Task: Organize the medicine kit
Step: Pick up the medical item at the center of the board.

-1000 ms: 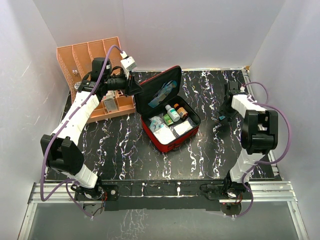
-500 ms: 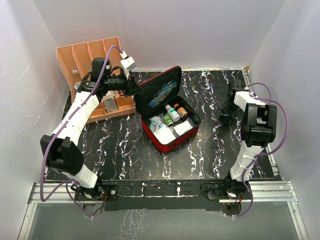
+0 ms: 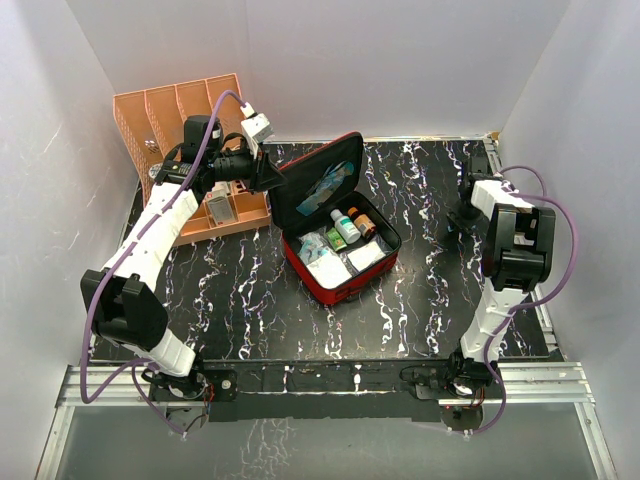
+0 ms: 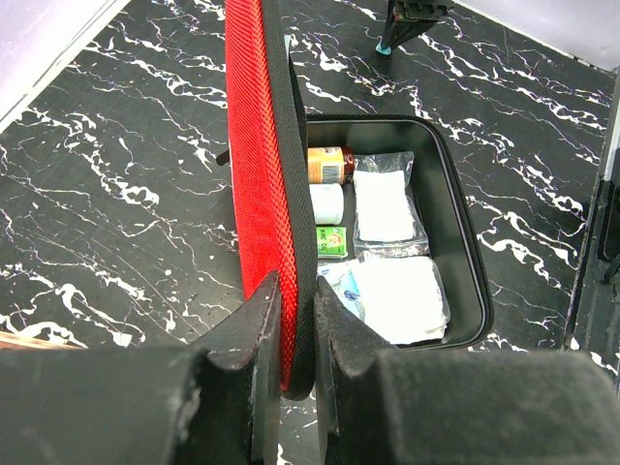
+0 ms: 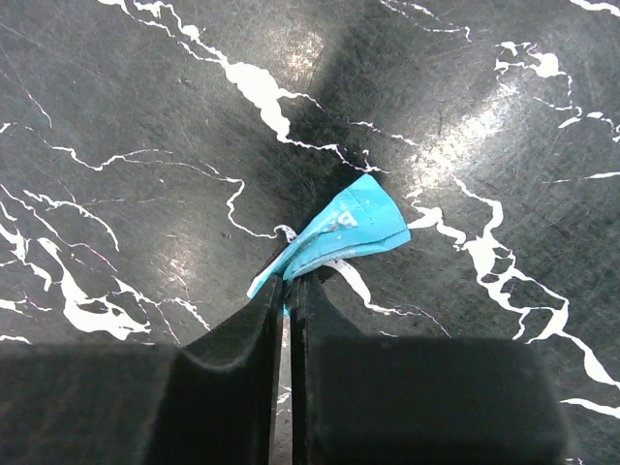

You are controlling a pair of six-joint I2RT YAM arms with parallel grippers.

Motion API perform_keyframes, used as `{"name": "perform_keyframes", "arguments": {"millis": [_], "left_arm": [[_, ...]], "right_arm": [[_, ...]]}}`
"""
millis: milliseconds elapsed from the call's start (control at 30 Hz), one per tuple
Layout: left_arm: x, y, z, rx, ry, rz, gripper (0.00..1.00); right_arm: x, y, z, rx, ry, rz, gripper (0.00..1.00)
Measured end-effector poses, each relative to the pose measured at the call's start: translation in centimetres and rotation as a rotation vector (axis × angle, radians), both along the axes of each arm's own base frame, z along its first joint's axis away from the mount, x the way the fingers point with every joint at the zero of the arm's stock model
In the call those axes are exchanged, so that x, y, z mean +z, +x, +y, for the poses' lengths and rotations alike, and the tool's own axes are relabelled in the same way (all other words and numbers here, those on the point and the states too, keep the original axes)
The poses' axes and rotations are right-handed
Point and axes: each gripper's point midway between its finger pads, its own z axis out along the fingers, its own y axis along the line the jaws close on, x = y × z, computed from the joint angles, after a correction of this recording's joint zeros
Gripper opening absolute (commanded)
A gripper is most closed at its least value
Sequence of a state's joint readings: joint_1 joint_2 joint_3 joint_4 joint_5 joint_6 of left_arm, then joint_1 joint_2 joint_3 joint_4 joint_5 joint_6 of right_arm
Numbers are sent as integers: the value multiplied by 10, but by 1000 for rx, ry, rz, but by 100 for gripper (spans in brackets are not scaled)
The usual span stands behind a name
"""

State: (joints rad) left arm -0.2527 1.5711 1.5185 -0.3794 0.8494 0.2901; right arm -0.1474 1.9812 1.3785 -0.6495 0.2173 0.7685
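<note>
The red medicine kit lies open mid-table, its lid standing up. Inside sit small bottles and white packets. My left gripper is shut on the lid's upper edge; the left wrist view shows the red and black rim pinched between the fingers. At the table's right side my right gripper is shut on a thin turquoise packet, which sticks out past the fingertips just above the black marbled table.
An orange slotted rack stands at the back left behind the left arm, with a small box at its front. White walls close in on three sides. The table's right edge runs near the right arm.
The right gripper has closed on the turquoise packet and the right wrist has shifted slightly toward the table's right edge. The left arm has held still on the lid.
</note>
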Motion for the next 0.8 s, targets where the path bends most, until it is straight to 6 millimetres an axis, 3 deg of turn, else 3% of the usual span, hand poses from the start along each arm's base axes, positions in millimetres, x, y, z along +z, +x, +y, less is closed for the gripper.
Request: {"name": "perform_keyframes", "arguments": {"millis": [300,433,567,733,800], "left_arm": [[0,0,0,-1,1,0,0],[0,0,0,-1,1,0,0],[0,0,0,-1,1,0,0],[0,0,0,-1,1,0,0],[0,0,0,-1,1,0,0]], "right_arm": [[1,3,3,26,12,-17,0],[4,1,20,102,17,-14,0],[29,6,71,255,11,-61,0],[91,-3,165,479,16,-200,0],[114,-12,192,535,25,-255,0]]}}
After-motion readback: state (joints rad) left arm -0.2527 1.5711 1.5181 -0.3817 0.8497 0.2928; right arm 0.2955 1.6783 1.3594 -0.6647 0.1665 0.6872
